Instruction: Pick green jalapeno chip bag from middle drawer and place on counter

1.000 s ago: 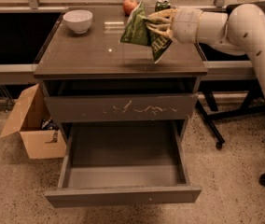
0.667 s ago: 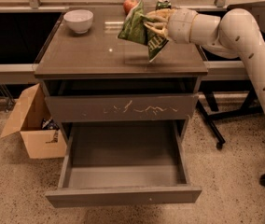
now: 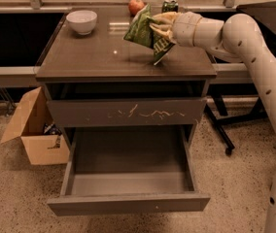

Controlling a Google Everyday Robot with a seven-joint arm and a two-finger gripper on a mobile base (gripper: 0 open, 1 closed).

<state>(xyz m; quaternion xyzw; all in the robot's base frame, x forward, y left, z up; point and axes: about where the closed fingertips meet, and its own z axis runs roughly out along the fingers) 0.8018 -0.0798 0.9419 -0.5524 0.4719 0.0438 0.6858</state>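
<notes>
Here, at the far left, we see an open cardboard box [image 3: 33,130] standing on the speckled floor just beside the grey cabinet. On the counter [image 3: 94,57], near its back left corner, sits a white bowl [image 3: 81,21]. Below the counter, the upper drawer front [image 3: 128,111] with pale scratches is pushed in. Under it the middle drawer [image 3: 128,204] is pulled well out toward us, showing its grey floor and the small dot on its plain front panel.

Moving right along the back edge of the counter, we find a red apple [image 3: 136,6] and then a green can [image 3: 169,5], upright, close to each other.

In front of these, over the right half of the counter, hangs the green jalapeno chip bag [image 3: 139,29]. It is tilted, with its upper end to the left and its lower corner close to the counter surface. We cannot tell whether that corner touches.

The gripper [image 3: 158,29] reaches in from the right, and its pale fingers are opening at the bag's right side. Behind it the white arm [image 3: 245,38] bends away and runs down the right edge of the view.
</notes>
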